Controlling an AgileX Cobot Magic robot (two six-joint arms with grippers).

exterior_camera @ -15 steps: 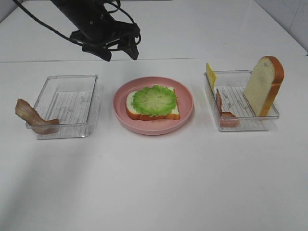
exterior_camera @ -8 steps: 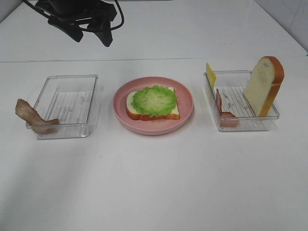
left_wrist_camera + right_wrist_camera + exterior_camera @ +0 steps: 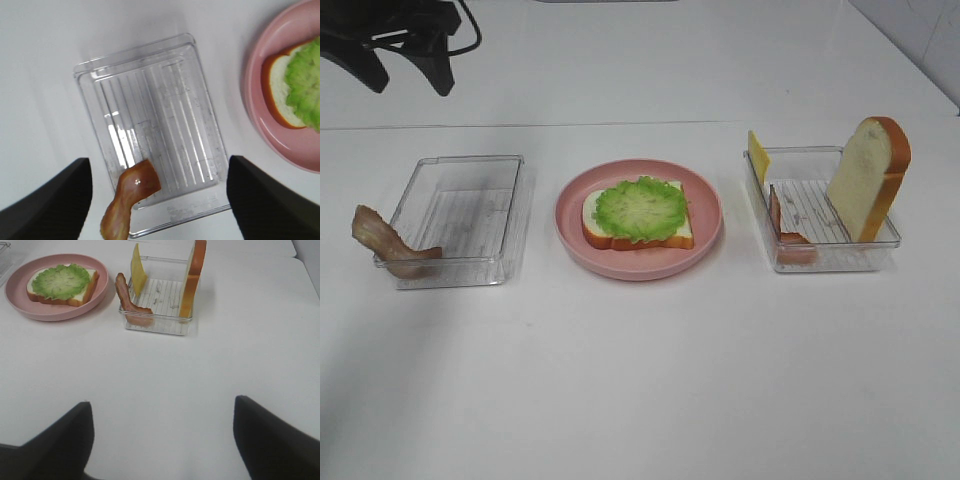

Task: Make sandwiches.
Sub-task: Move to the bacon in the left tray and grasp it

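A bread slice (image 3: 638, 232) topped with green lettuce (image 3: 641, 208) lies on the pink plate (image 3: 705, 205). One brown bacon strip (image 3: 388, 243) hangs over the near left corner of the left clear tray (image 3: 460, 170). The right tray (image 3: 820, 258) holds an upright bread slice (image 3: 868, 178), a yellow cheese square (image 3: 758, 155) and a second bacon strip (image 3: 783, 226). My left gripper (image 3: 408, 72) hovers open, high behind the left tray; the left wrist view shows its fingers (image 3: 55, 200) straddling that tray and its bacon (image 3: 134, 192). My right gripper (image 3: 162, 402) is open over bare table short of the right tray (image 3: 156, 326).
White table all around. The plate (image 3: 55, 312) sits between the two trays, with the lettuce-topped slice (image 3: 60, 281) on it. A thin seam in the table runs behind the trays.
My left arm has swung left and back, from behind the plate to behind the left tray. The food, trays and right gripper have not moved.
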